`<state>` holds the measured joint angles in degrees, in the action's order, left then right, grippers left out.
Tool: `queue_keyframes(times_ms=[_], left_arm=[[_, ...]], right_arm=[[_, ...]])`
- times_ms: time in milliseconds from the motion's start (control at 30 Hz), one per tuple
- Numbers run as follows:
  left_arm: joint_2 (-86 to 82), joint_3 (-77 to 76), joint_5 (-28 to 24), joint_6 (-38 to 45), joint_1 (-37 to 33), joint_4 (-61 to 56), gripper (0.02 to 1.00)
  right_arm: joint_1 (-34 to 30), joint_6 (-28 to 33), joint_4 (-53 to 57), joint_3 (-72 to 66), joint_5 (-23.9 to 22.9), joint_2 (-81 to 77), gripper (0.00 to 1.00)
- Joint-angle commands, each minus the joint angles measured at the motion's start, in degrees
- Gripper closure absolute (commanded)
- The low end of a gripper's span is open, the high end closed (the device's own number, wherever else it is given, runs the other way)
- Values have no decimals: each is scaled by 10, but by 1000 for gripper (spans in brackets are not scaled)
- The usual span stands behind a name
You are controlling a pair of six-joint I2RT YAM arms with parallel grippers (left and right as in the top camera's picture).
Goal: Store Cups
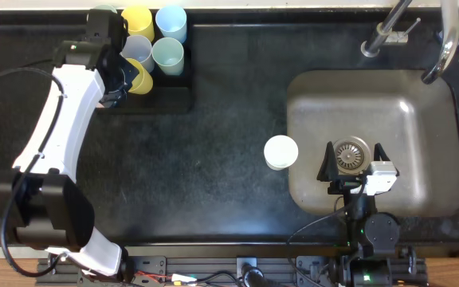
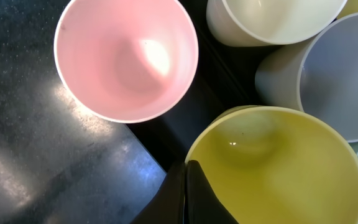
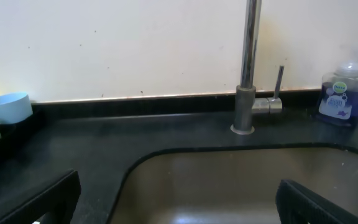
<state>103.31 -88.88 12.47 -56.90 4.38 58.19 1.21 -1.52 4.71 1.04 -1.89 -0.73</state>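
A: Left gripper (image 2: 186, 180)?

B: Drawn close together on the rim of the glossy yellow plastic cup (image 2: 272, 162), pinching the wall by the look of it. Poised at the front-left of the black plastic tray (image 1: 174, 97), at the back of the dark speckled worktop (image 1: 213, 159). Cannot tell whether set down or hanging just above.

A: Why by the rim?

B: Probably to keep the cup upright and leave the body free to slip down among tight neighbours. Overlapping the grey-lilac plastic cup (image 2: 340, 81) from this angle; just beside a pale cream cup (image 2: 278, 18) and a pink plastic cup (image 2: 126, 59). Hard to say whether the pink one inside the tray or at its edge.

A: Anything in the way?

B: Crowding, mostly. Little room to spread the fingers without nudging the pink cup or the grey-lilac one. Safer, judging from here, to open slowly and lift straight up.

A: Rest of the job?

B: Left to fetch: a white plastic cup (image 1: 280, 151), standing on the worktop just beside the rim of the steel sink (image 1: 421, 119). Right gripper (image 1: 352, 159) spread wide, holding nothing, over the basin near the drain, facing a chrome tap (image 3: 248, 62) and a blue soap bottle (image 3: 344, 93). Near the white cup, well apart from the tray.
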Motion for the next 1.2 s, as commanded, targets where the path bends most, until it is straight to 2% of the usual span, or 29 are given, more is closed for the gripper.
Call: queue_keyframes(times_ms=[33, 833, 1200], left_arm=[[4, 11, 0, -6, -4, -5, 982], [-27, 12, 3, 22, -4, 8, 982], [-24, 72, -9, 22, -4, -65, 982]], right_arm=[[0, -4, -3, -7, 0, 4, 5], [0, -4, -3, -7, 0, 4, 5], [0, -4, -3, -7, 0, 4, 3]])
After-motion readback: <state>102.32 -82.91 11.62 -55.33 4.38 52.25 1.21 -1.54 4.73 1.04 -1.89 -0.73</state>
